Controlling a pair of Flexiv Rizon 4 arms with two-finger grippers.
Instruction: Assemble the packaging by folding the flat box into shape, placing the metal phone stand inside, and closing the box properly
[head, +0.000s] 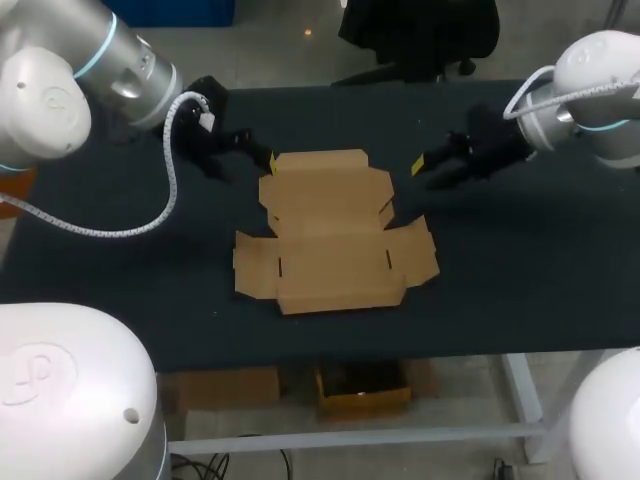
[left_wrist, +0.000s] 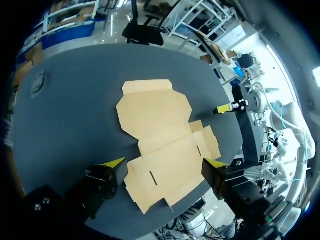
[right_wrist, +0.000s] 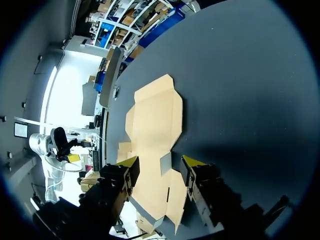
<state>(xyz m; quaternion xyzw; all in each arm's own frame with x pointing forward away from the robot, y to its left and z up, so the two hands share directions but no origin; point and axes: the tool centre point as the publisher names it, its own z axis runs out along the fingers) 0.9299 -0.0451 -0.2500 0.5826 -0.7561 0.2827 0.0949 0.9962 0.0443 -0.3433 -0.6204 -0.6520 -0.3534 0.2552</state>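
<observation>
The flat brown cardboard box (head: 330, 235) lies unfolded in the middle of the dark table, its tabbed lid panel at the far side and its slotted flaps towards the front. My left gripper (head: 250, 155) hangs open by the box's far left corner. In the left wrist view the box (left_wrist: 160, 135) spreads out under my left gripper (left_wrist: 165, 162). My right gripper (head: 425, 168) hovers just off the box's right edge, fingers apart with nothing held. In the right wrist view my right gripper (right_wrist: 160, 162) hangs over the box (right_wrist: 155, 130). A small grey object (left_wrist: 37, 82), possibly the metal stand, lies far left.
The dark table top (head: 520, 260) has bare room to the right of the box and along the front edge. My left arm's white cable (head: 170, 190) loops over the table's left part. In the left wrist view my right gripper (left_wrist: 230, 106) shows beyond the box.
</observation>
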